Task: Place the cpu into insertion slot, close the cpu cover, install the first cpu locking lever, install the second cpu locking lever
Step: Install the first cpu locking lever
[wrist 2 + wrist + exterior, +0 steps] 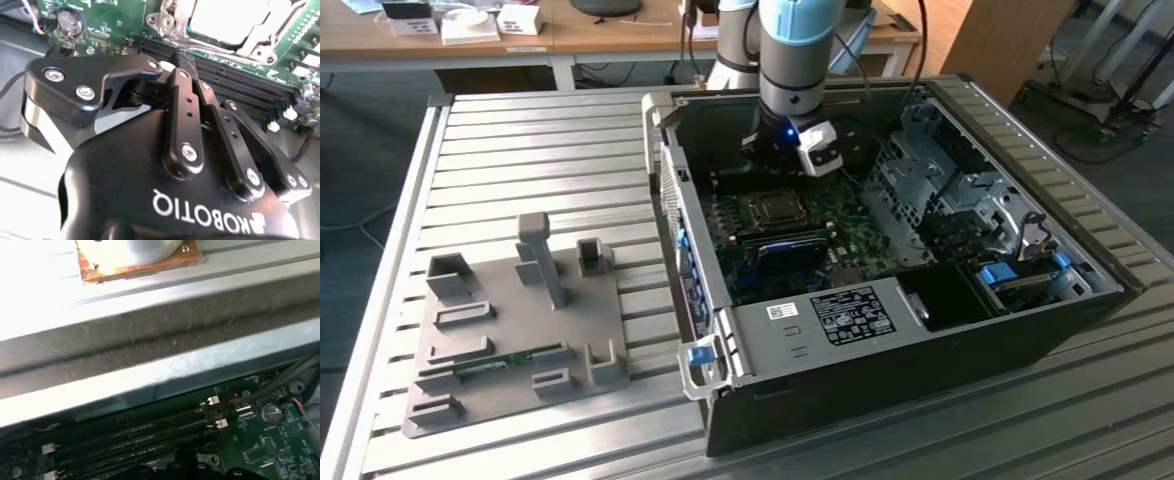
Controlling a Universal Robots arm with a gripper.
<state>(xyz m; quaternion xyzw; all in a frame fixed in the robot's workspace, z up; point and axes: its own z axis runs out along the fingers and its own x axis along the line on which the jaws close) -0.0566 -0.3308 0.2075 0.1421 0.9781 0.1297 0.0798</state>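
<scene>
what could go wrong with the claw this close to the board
1. The claw sits right over the memory slots beside the cover; a small slip could scrape them or knock their white clips.
2. Wires lie near the board's corner and might snag on the claw.

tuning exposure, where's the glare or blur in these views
First wrist view: the case wall is blown out towards one corner and soft. Second wrist view: the cpu glares white, the gripper looks sharp. Exterior view: evenly lit.
</scene>
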